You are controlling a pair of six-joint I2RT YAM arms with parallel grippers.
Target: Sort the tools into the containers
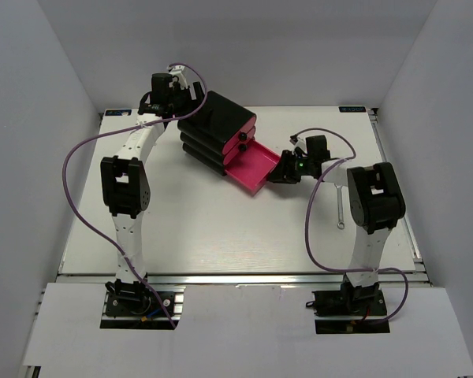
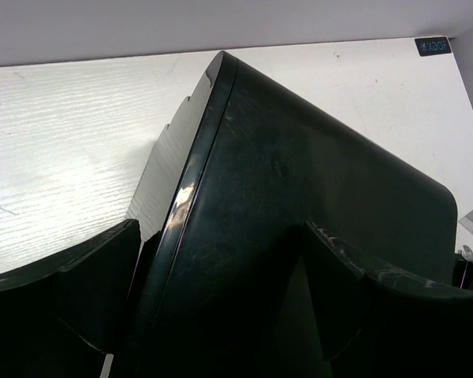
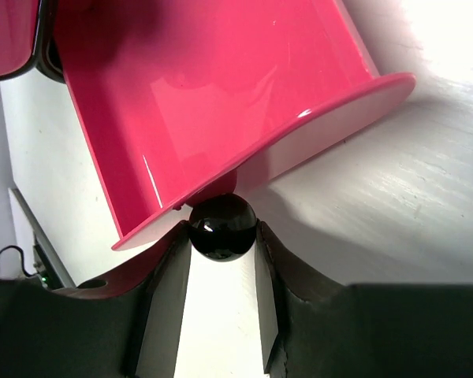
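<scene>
The black casing (image 1: 214,118) stands at the back middle, its front turned toward the right. Its two upper pink drawers (image 1: 238,135) are shut. The bottom pink drawer (image 1: 252,165) is pulled out and looks empty in the right wrist view (image 3: 221,94). My right gripper (image 1: 282,170) is shut on that drawer's black round knob (image 3: 222,227). My left gripper (image 1: 180,106) is clamped on the casing's back; the casing (image 2: 299,157) fills the space between its fingers. A small silver wrench (image 1: 340,213) lies on the table beside my right arm. No screwdrivers are in view.
White table (image 1: 221,228) with a raised rim, enclosed by grey walls at back and sides. Purple cables loop over both arms. The wrench partly runs under my right forearm.
</scene>
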